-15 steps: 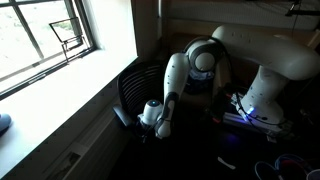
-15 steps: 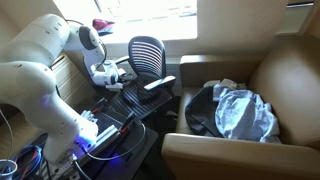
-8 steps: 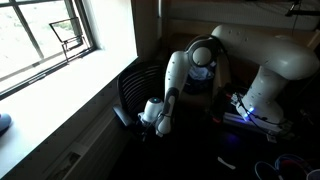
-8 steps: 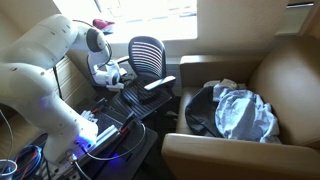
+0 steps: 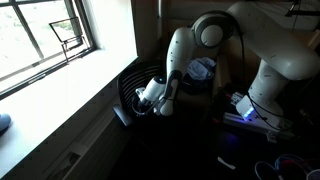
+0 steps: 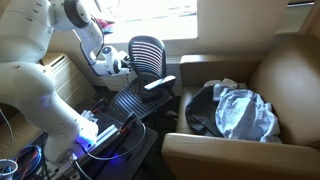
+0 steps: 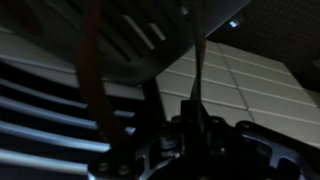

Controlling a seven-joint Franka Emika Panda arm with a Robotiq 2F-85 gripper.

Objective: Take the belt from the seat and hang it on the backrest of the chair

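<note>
The black mesh office chair shows in both exterior views, with its backrest (image 6: 148, 52) (image 5: 127, 85) and dark seat (image 6: 135, 102). My gripper (image 6: 120, 64) (image 5: 150, 95) is raised beside the upper part of the backrest. In the wrist view the fingers (image 7: 197, 125) are shut on a thin reddish-brown belt (image 7: 200, 70). One strand runs up from the jaws, and another strand (image 7: 95, 75) hangs across the backrest slats. The belt is too dark and thin to make out in the exterior views.
A tan armchair (image 6: 285, 80) holds a dark bag and a grey garment (image 6: 240, 110). Cables and a blue-lit device (image 6: 95, 140) (image 5: 240, 117) lie by the robot base. A window (image 5: 45, 35) and its sill are beside the chair.
The arm has lifted: the gripper moved up from seat height to the upper part of the backrest, still shut.
</note>
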